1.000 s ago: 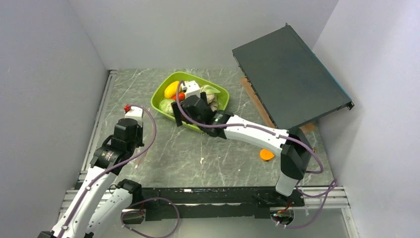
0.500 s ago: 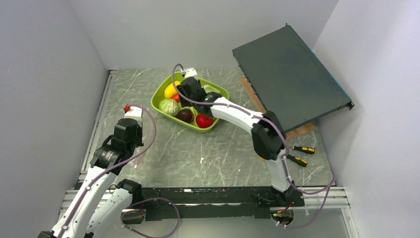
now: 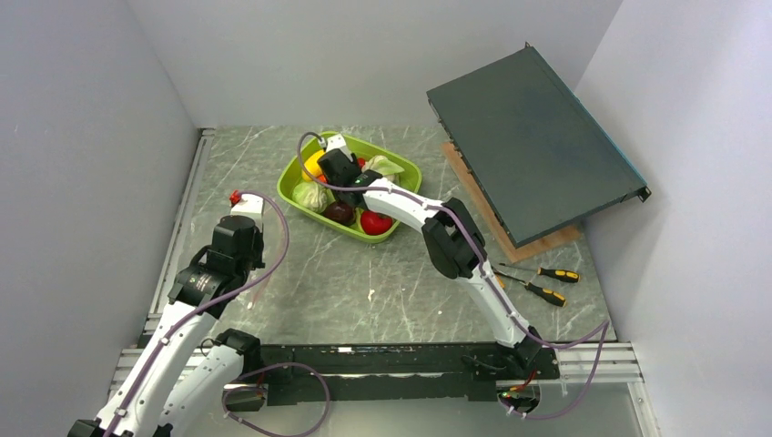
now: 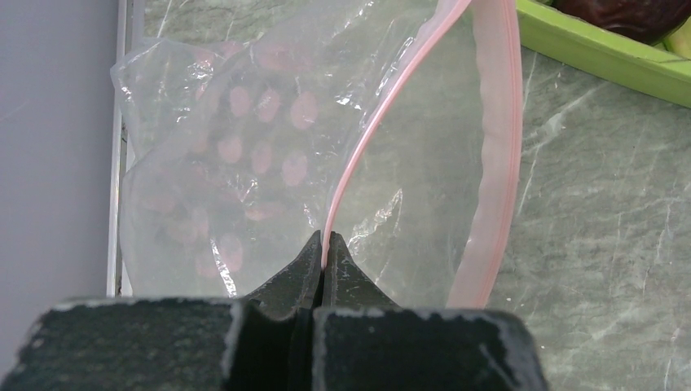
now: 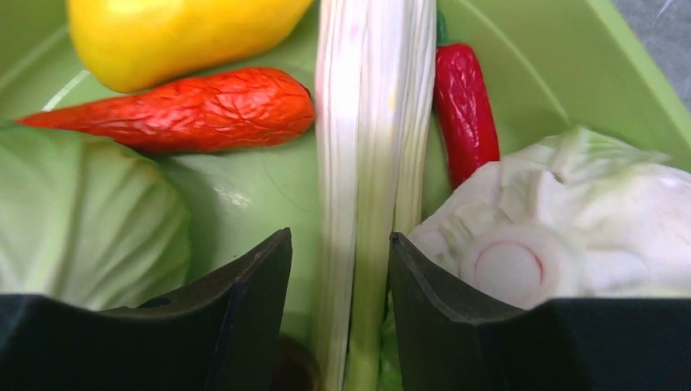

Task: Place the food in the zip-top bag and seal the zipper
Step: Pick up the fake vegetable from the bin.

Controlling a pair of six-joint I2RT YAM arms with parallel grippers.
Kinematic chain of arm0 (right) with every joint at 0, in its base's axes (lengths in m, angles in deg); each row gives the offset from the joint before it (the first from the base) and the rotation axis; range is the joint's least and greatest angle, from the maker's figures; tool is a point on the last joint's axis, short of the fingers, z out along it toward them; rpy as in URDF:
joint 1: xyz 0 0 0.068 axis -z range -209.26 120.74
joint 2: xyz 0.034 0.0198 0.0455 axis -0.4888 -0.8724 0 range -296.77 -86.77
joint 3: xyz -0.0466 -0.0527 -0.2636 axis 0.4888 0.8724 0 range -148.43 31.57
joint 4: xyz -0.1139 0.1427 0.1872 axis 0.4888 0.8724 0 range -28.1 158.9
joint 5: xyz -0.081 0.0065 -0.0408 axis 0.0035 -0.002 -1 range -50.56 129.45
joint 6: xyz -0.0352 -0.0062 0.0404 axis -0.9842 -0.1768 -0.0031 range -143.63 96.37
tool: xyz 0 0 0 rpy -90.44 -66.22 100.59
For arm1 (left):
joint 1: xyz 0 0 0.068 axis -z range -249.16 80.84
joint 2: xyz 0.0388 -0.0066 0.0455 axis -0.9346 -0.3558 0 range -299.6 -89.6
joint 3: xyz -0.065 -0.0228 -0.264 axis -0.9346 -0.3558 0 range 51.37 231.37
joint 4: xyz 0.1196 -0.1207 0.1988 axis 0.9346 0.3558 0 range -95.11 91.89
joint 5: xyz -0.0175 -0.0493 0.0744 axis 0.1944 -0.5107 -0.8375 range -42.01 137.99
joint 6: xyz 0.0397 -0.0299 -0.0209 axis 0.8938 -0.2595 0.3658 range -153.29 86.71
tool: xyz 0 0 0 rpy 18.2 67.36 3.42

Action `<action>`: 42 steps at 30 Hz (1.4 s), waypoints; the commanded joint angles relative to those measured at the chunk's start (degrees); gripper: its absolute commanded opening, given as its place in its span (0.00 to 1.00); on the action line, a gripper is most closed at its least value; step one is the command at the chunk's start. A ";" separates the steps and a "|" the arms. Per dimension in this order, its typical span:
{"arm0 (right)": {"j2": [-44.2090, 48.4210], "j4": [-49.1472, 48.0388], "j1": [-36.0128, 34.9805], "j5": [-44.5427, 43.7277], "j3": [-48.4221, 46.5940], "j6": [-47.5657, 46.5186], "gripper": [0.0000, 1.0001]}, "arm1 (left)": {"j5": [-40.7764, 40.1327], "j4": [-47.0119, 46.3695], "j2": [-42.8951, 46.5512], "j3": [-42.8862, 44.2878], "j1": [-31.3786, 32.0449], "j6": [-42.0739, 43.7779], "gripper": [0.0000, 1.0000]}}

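The food lies in the lime-green tray: a yellow piece, green cabbage, a dark purple piece and a red one. My right gripper hangs low in the tray, half closed astride the pale leafy stalk. Its right finger touches the stalk and a gap shows on the left. Beside it are the carrot, a red chili and the cauliflower. My left gripper is shut on the pink zipper edge of the clear zip-top bag, whose mouth gapes.
A dark flat panel leans over a wooden board at the back right. Two screwdrivers lie at the right of the marble table. Grey walls close in on the left, back and right.
My right arm swung from the tray's near side to its back left part and folded at the elbow. Its jaws narrowed around the stalk. The left arm stayed still.
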 commanded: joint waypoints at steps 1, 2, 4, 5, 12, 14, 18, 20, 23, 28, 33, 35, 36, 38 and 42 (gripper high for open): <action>-2.98 1.07 0.90 -1.18 -3.51 -1.33 0.50 | -0.39 -1.70 0.28 1.77 0.16 -0.07 0.00; -3.64 1.16 0.98 -1.31 -3.86 -1.42 0.50 | -0.44 -1.69 0.27 1.86 0.16 -0.11 0.00; -4.97 1.24 1.12 -1.49 -4.58 -2.22 0.53 | -0.34 -1.65 0.14 1.90 0.16 -0.08 0.00; -5.81 1.40 1.12 -1.67 -5.08 -2.68 0.54 | -0.27 -1.63 0.10 1.89 0.14 -0.07 0.00; -10.33 1.93 1.20 -3.78 -6.80 -4.15 0.59 | 0.07 -1.73 0.05 1.90 0.13 -0.04 0.00; -11.58 2.59 1.25 -5.25 -7.88 -4.45 0.59 | -0.03 -1.69 0.11 1.89 0.17 -0.05 0.00; -13.69 4.35 0.89 -10.61 -9.76 -5.29 0.80 | 0.03 -1.78 0.41 1.89 0.11 0.02 0.00; -14.05 4.17 0.75 -10.33 -9.24 -5.04 0.85 | 0.30 -1.94 0.48 1.82 0.04 0.09 0.00; -14.38 4.91 0.78 -9.66 -9.29 -4.36 0.82 | 0.39 -1.97 0.57 1.75 0.09 0.06 0.00; -14.02 5.65 0.79 -7.69 -8.84 -3.13 0.50 | 0.29 -1.62 0.31 1.89 0.09 -0.09 0.00; -12.72 5.55 0.79 -7.66 -7.50 -0.63 0.21 | 0.09 -1.66 0.75 1.71 0.09 -0.13 0.00; -11.02 4.62 0.73 -8.34 -6.36 0.15 0.10 | 0.18 -1.59 0.67 1.74 0.09 -0.11 0.00; -9.37 3.17 0.67 -8.51 -4.83 0.26 0.05 | 0.17 -1.65 0.57 1.67 0.09 -0.15 0.00; -5.38 -1.02 0.61 -8.64 -0.46 0.04 0.00 | -0.04 -1.64 0.26 1.71 0.08 -0.16 0.00; 1.68 -8.18 0.53 -7.77 6.03 -1.33 0.00 | -0.16 -1.43 -0.38 1.82 0.09 -0.16 0.00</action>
